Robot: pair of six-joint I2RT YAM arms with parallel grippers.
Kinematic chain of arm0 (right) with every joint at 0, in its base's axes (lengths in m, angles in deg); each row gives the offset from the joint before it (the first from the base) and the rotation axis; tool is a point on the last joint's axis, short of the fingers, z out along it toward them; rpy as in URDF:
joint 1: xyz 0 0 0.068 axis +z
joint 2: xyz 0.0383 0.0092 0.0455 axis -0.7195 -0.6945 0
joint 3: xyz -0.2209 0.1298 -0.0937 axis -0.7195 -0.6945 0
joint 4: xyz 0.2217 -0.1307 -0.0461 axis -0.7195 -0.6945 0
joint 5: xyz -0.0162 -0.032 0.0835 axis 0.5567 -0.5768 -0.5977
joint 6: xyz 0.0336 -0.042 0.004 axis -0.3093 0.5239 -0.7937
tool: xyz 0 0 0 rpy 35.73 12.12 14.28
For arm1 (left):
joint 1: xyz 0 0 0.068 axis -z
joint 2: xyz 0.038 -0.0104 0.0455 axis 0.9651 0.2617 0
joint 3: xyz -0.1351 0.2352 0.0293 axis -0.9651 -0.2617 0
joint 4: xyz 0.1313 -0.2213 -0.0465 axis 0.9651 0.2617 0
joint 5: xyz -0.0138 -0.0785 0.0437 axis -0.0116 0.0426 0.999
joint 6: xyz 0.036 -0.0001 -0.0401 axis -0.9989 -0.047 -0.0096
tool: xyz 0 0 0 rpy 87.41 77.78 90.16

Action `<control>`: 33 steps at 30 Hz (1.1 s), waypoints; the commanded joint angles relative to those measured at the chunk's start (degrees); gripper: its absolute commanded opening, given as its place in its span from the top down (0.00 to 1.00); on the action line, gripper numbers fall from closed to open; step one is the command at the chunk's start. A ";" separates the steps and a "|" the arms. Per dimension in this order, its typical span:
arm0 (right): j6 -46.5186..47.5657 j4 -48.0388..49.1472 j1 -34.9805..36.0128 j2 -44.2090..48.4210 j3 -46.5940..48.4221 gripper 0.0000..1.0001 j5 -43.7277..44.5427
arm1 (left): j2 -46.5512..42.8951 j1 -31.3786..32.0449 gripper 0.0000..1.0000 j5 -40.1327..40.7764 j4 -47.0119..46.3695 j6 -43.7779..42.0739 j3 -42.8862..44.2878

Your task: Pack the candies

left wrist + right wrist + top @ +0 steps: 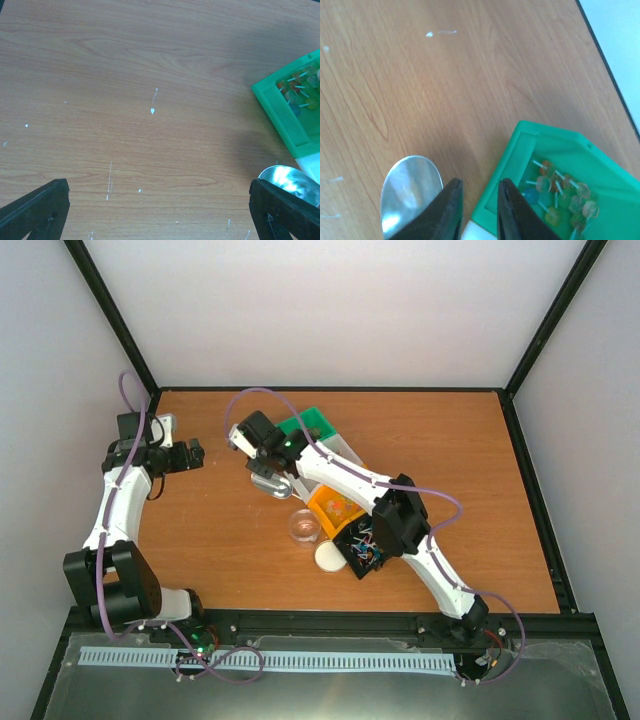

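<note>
The candies [560, 197] are small coloured sweets on sticks lying in a green bin [520, 150]; they also show in the left wrist view [300, 90]. More candies [365, 540] fill a black bin. My right gripper [477, 181] hangs over the green bin's near corner. Its jaws are close together with a narrow gap, and only table and bin show through it. A metal scoop [410, 195] has its bowl just left of the left finger, its handle hidden. Far to the left, my left gripper [157, 182] is wide open over bare table.
An orange bin [335, 505] sits between the green bin [310, 425] and the black one. A small clear jar [304, 527] and a white round lid [329, 556] stand in front of them. A white bin's corner [477, 232] touches the green bin.
</note>
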 commanded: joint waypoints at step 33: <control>-0.49 -7.09 -2.87 -6.44 4.71 0.97 -5.94 | -1.61 -0.24 0.00 -2.21 -1.06 -2.33 0.67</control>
